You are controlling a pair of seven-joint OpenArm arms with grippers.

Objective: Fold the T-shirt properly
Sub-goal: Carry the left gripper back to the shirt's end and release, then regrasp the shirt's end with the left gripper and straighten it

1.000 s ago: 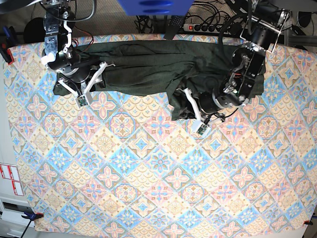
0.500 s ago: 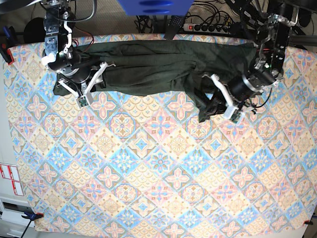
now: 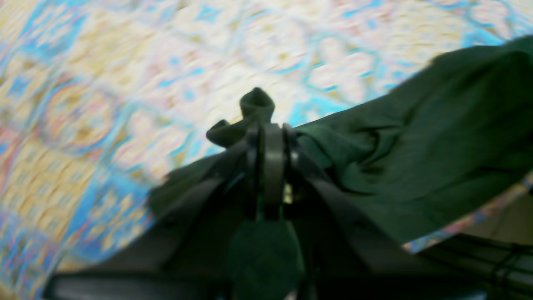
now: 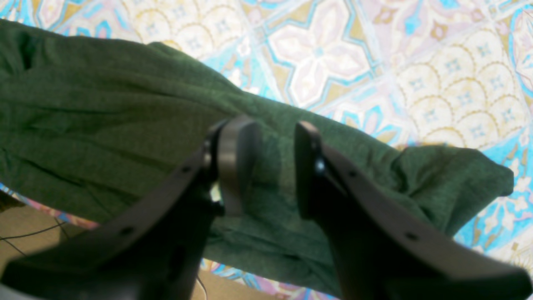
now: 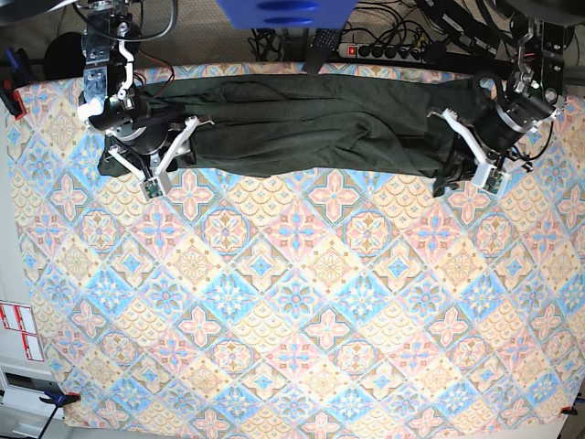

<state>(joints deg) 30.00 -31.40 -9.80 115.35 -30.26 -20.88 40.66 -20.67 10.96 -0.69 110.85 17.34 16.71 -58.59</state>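
T-shirt (image 5: 302, 126) stretched along the desk's (image 5: 292, 320) far edge; right tool (image 5: 169, 155) over its end near the far-left corner, left tool (image 5: 468, 151) at the opposite end.

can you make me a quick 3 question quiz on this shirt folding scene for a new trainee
1. True or false: the left gripper is shut on a bunch of the T-shirt.
2. How do the right gripper's fingers stand?
A. pressed together with no gap
B. apart, over the fabric
C. clamped on the table edge
3. Fill in: in the base view the T-shirt lies stretched in a long band along the ___ edge of the patterned tablecloth.

Key
1. True: a nub of green cloth pokes out between its closed fingers.
2. B
3. Far (top) edge.
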